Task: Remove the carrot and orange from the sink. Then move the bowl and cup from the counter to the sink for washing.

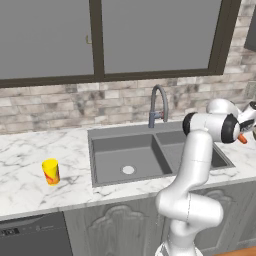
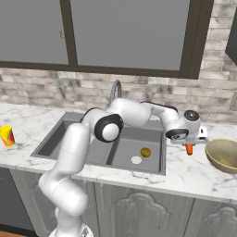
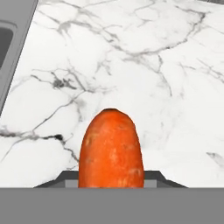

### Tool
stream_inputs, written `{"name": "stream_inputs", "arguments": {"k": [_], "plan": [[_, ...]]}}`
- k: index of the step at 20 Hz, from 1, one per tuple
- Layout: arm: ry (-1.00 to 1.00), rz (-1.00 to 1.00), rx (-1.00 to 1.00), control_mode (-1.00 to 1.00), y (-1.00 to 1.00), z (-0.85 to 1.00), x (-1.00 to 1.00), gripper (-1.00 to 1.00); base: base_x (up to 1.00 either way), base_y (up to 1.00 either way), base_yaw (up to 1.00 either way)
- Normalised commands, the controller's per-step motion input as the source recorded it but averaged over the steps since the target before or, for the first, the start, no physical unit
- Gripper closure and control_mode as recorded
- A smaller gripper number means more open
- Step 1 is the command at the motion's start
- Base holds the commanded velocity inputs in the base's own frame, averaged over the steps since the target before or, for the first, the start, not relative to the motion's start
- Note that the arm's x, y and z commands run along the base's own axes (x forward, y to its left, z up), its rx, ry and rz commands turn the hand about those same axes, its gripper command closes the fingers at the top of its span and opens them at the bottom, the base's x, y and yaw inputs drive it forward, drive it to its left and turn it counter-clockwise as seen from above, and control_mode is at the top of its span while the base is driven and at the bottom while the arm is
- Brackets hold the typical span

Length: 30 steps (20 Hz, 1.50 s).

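My gripper (image 2: 189, 141) is shut on the carrot (image 2: 189, 149), a short orange-red stick that hangs point-down just above the white marble counter (image 2: 185, 173), right of the sink (image 2: 159, 170). In the hand view the carrot (image 3: 111, 148) stands large in front of the marble (image 3: 131, 65), with the sink's edge (image 3: 13, 57) at the left. The dull olive-yellow orange (image 2: 145, 152) lies in the right basin beside the pale drain. The tan bowl (image 2: 223, 155) rests on the counter just right of the gripper. The yellow cup (image 1: 50, 171) stands on the counter left of the sink.
The arched grey faucet (image 1: 157, 105) rises behind the sink's divider. A brick wall and dark-framed windows close off the back. A dark appliance front (image 1: 30, 237) sits under the counter at the left. Bare marble lies between the sink and the bowl.
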Motion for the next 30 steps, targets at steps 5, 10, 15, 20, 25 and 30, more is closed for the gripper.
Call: {"name": "stream_inputs", "arguments": {"k": [5, 10, 15, 20, 25, 30], "plan": [[0.09, -0.03, 0.00, -1.00, -0.09, -0.28, 0.00, 1.00, 0.00, 0.00, 0.00], [0.06, -0.01, 0.00, -1.00, -0.03, -0.24, -0.01, -1.00, 0.00, 0.00, 0.00], [0.01, -0.03, 0.00, -1.00, -0.12, -0.13, -0.03, -1.00, 0.00, 0.00, 0.00], [0.00, -0.03, 0.00, -1.00, -0.15, 0.00, 0.00, -1.00, 0.00, 0.00, 0.00], [0.00, 0.00, 0.02, -1.00, -0.03, 0.20, -0.05, -1.00, 0.00, 0.00, 0.00], [0.00, 0.00, 0.08, -1.00, 0.23, 0.24, -0.19, -1.00, 0.00, 0.00, 0.00]]}}
